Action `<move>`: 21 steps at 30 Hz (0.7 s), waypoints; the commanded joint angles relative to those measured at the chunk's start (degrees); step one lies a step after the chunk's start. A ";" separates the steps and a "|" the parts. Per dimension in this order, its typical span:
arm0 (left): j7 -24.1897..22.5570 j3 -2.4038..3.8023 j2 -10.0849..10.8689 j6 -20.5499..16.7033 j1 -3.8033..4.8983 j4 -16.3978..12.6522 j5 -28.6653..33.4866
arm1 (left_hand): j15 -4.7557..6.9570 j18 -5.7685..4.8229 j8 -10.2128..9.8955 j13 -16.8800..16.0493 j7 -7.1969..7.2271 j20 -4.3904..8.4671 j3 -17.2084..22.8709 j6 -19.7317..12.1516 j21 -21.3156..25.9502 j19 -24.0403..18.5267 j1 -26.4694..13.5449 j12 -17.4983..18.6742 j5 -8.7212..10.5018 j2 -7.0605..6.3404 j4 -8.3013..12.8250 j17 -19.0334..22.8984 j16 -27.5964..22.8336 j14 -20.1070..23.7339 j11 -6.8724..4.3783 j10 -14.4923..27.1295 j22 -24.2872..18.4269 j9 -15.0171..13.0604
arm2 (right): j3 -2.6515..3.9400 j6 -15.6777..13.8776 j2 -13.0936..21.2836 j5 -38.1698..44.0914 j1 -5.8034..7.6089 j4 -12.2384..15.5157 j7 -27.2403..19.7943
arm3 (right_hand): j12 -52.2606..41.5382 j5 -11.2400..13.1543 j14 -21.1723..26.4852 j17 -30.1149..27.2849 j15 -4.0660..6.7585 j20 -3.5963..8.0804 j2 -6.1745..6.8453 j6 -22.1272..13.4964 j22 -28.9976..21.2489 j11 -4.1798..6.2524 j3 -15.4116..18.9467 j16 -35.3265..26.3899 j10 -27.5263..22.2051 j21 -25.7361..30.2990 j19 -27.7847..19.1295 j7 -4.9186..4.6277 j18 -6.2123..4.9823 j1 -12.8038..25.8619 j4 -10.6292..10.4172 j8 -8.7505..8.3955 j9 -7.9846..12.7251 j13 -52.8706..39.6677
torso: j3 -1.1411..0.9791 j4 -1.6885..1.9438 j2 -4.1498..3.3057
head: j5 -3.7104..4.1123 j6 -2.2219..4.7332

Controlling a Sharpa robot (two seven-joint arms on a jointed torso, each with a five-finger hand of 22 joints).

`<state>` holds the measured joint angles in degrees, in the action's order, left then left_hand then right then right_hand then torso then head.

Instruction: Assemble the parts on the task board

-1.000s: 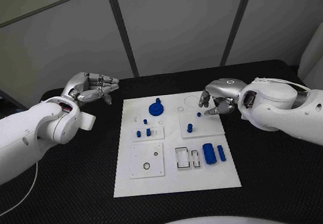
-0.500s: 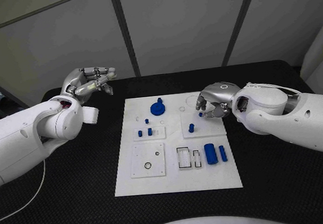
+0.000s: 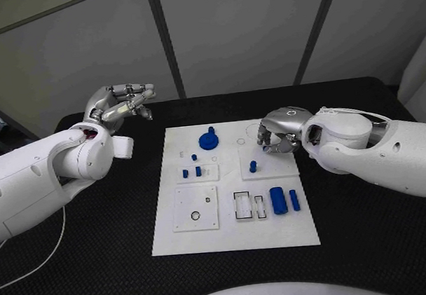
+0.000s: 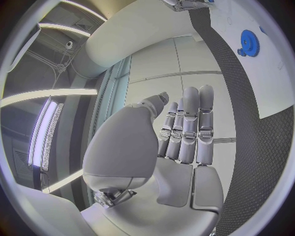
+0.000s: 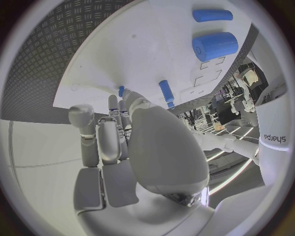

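The white task board (image 3: 231, 227) lies mid-table. On it are a blue gear (image 3: 208, 141), small blue pegs (image 3: 190, 172), a standing peg (image 3: 253, 166) and two blue cylinders (image 3: 284, 200). My right hand (image 3: 278, 133) hangs over the board's far right part, fingers pointing down. In the right wrist view its fingers (image 5: 117, 123) reach to a small blue peg (image 5: 121, 91), thumb tip close by them; contact is not clear. The standing peg (image 5: 166, 91) and the larger cylinder (image 5: 215, 46) lie beyond. My left hand (image 3: 117, 104) is raised off the board's far left corner, its palm (image 4: 178, 142) empty.
Black textured table (image 3: 383, 229) surrounds the board on all sides. A square plate with a ring hole (image 3: 195, 214) and rectangular slots (image 3: 247, 205) sit on the board's near half. Grey wall panels stand close behind the table's far edge.
My right hand has shifted left and lower over the board's far right part, covering the small peg seen beside it before. My left hand has risen and drawn back from the board.
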<state>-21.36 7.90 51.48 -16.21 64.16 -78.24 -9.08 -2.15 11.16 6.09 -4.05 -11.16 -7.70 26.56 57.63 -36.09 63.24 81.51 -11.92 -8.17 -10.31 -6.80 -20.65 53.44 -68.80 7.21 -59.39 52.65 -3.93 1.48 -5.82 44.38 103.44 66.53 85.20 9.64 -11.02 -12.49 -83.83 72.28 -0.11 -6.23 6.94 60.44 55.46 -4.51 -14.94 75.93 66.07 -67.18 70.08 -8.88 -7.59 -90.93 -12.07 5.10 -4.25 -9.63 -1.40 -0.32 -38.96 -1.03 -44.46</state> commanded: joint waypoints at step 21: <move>-0.67 0.07 -0.07 -0.15 0.16 -0.02 0.88 | 0.11 -0.64 0.31 0.07 -0.13 0.05 0.37 -0.24 0.55 -0.58 0.89 -0.71 0.16 1.08 0.78 0.59 -0.62 0.38 0.07 0.82 -0.30 0.03 | -0.03 3.91 -0.76 0.28 -0.69 -0.82 -0.17 | 0.44 -1.36 -2.84 0.03 0.65 0.64 0.30 2.00 1.22 0.42 -2.88 0.46 2.00 -1.23 0.57 0.49 0.59 0.30 1.78 0.60 -0.13 0.70 | -0.04 -0.01 0.04 | 0.05 -0.35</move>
<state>-21.36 7.90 51.48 -16.31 64.19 -78.24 -8.59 -2.16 11.15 6.09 -4.06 -11.16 -7.69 27.04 57.63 -35.64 62.82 82.26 -12.38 -8.17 -9.56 -6.32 -20.11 53.04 -68.80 7.30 -58.87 52.41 -3.93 1.64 -3.79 43.67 103.43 66.04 84.50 9.39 -10.82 -13.62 -84.04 72.27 0.11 -5.84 6.93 62.09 56.63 -4.00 -17.45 76.21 67.78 -68.07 70.47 -8.49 -7.58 -90.92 -10.20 5.55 -4.34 -8.99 -1.42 -0.32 -38.89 -0.96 -44.82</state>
